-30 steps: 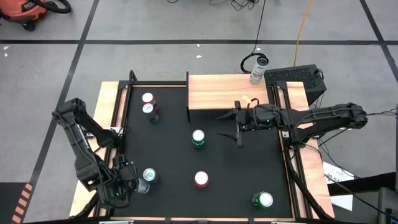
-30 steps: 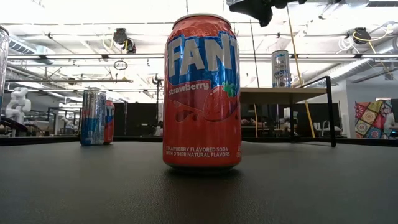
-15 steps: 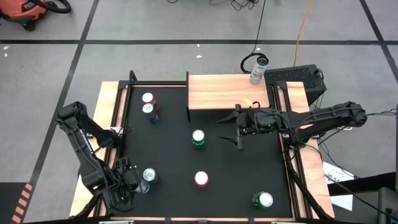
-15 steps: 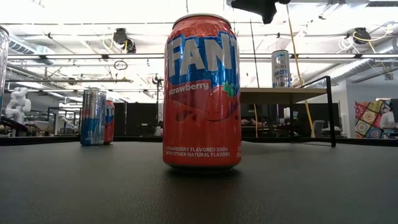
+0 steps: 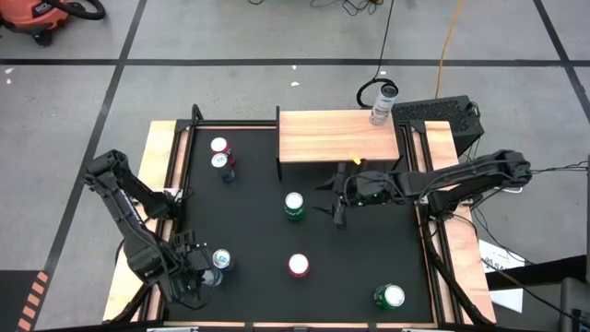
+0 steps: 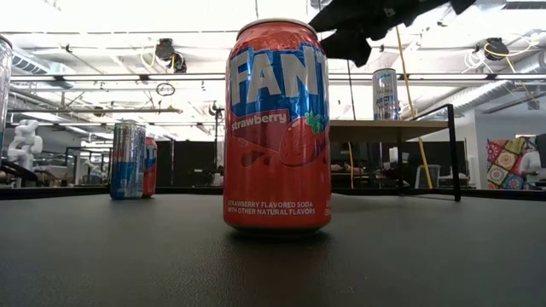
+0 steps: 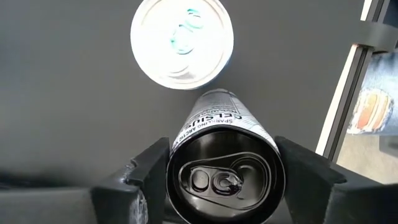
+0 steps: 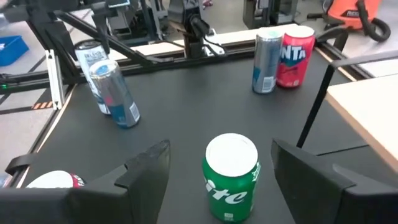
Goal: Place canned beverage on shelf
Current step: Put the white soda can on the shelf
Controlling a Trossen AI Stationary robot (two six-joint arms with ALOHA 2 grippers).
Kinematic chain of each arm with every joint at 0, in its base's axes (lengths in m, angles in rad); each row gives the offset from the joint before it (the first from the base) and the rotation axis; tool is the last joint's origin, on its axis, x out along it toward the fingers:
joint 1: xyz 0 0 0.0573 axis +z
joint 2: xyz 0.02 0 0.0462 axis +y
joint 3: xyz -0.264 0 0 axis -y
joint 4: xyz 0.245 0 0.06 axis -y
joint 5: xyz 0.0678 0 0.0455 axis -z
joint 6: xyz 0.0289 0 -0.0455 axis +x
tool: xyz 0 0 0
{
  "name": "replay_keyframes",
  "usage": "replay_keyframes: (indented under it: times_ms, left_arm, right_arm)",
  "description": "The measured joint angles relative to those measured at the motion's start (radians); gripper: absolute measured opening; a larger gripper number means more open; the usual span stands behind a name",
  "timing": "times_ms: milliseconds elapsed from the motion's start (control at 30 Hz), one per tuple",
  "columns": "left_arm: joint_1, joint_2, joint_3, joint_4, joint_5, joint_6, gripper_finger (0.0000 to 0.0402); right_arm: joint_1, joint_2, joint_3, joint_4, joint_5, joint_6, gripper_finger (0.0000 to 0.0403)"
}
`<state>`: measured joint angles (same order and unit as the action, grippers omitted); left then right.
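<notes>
right gripper fingers spread, nothing held | green can just ahead, below between its fingers | shelf close behind it | left gripper clamps white can, far across table

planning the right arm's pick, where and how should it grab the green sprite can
Grip the green Sprite can around its upright cylindrical wall, mid-height, fingers on opposite sides. Come in from the right side, where the open right gripper already faces it and nothing crowds the can.
</notes>
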<state>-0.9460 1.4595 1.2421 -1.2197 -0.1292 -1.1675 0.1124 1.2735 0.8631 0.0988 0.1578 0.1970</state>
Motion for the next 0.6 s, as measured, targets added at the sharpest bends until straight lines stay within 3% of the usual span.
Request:
replay_keyframes:
  times_ms: [400, 600]
  left_arm:
    - [0.068, 0.001, 0.23, -0.24, 0.028, 0.035, 0.0232]
    - [0.126, 0.001, 0.358, -0.28, 0.037, 0.103, 0.0232]
  right_arm:
    - [0.061, 0.018, 0.0, 0.073, -0.001, -0.039, 0.0263]
    - [0.097, 0.018, 0.0, 0.101, -0.005, -0.05, 0.0263]
